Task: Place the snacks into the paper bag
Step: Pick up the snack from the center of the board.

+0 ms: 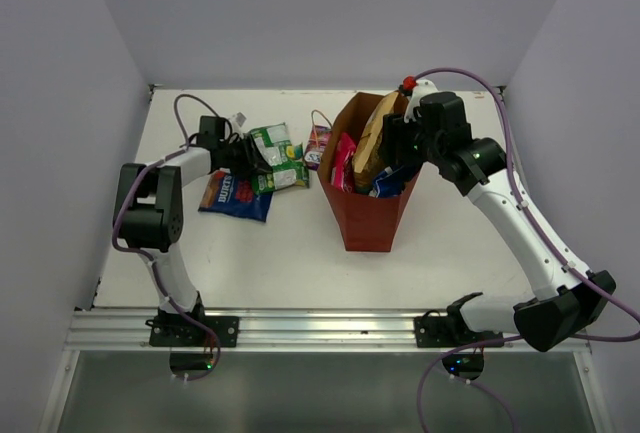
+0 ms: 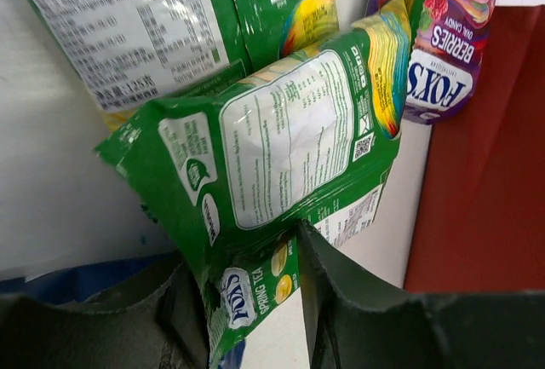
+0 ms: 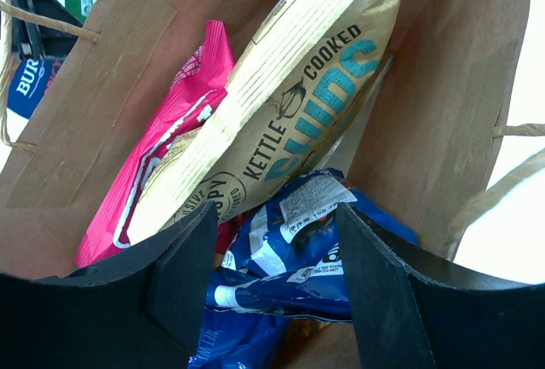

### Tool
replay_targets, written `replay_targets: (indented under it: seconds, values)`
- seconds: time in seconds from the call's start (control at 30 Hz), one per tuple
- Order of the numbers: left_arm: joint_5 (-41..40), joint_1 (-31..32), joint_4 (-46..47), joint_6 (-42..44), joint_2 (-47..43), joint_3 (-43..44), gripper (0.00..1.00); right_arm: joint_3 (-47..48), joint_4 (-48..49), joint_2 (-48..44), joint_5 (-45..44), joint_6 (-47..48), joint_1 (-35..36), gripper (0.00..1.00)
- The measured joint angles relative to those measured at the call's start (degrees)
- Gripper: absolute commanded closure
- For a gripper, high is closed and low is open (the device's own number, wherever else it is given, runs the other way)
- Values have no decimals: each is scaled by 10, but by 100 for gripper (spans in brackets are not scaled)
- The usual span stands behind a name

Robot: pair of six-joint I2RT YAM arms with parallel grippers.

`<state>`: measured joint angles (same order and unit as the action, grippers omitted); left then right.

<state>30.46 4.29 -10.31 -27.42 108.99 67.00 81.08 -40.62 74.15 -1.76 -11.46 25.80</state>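
The red-brown paper bag [image 1: 365,218] stands upright mid-table. Inside it lean a tan-brown kettle chips packet [image 3: 289,105], a pink packet [image 3: 183,122] and a blue-and-white packet [image 3: 289,258]. My right gripper [image 3: 277,216] hovers open in the bag's mouth, above the blue packet and holding nothing. Left of the bag, green snack packets [image 1: 277,158] lie overlapped. My left gripper [image 2: 247,250] reaches into them, its fingers apart, with a tilted green packet [image 2: 289,147] in the gap. A purple candy packet [image 2: 443,54] lies against the bag's left side.
A dark blue packet [image 1: 235,196] lies on the table under the left arm's forearm. A green packet showing its white printed back [image 2: 128,20] lies beyond the left gripper. White walls enclose the table on three sides.
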Motion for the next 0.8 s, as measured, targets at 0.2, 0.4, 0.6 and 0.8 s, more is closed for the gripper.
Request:
replay_targets:
  seconds: [0.2,0.4,0.6,0.8]
  values:
    - [11,12,5,-14,0,-19,69,0,0,0,1,0,0,38]
    - [20,28,12,-25,0,-20,100,0,0,0,1,0,0,38]
    - [-12,31,-40,-15,-59,-10,100,0,0,0,0,0,0,38]
    - [-76,33,-120,12,-163,73,100,0,0,0,0,-1,0,38]
